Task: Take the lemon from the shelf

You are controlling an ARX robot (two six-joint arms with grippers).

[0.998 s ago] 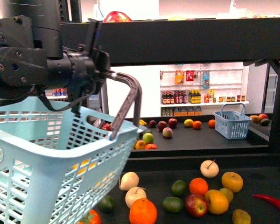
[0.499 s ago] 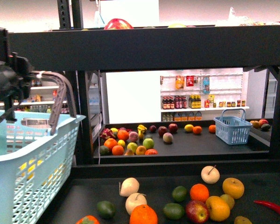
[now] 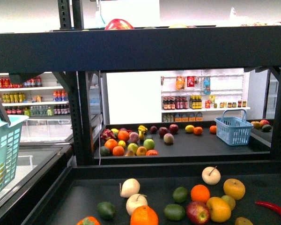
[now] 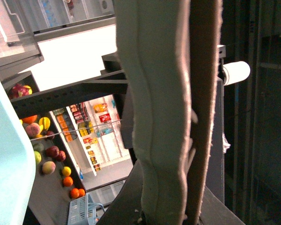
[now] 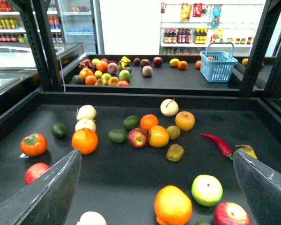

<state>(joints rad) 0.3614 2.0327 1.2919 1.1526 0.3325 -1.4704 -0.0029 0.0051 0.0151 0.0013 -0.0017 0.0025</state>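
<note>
The lemon (image 5: 173,132), as far as I can tell, is the small dull-yellow oval on the shelf's (image 5: 131,187) dark tier, tucked beside an orange-yellow fruit (image 5: 158,136). The front view shows this lemon (image 3: 228,200) low on the right of the shelf (image 3: 145,49). My right gripper (image 5: 155,152) hangs open above the near part of the tier, short of the lemon, with nothing between its fingers (image 5: 42,192). My left gripper (image 4: 187,140) is shut on the dark basket handle (image 4: 124,201). In the front view only the pale blue basket (image 3: 2,150) shows, at the left edge.
Oranges (image 5: 85,140), apples (image 5: 137,138), limes (image 5: 117,136), cream stemmed fruit (image 5: 169,107) and a red chilli (image 5: 218,144) lie scattered on the tier. A green-white apple (image 5: 207,190) and a blushed orange fruit (image 5: 172,205) lie near the right gripper. Black uprights (image 3: 82,117) flank the opening. A farther tier holds more fruit and a small blue basket (image 3: 232,125).
My left arm and the pale blue basket have swung left, almost out of the front view. The fruit on the shelf has not moved.
</note>
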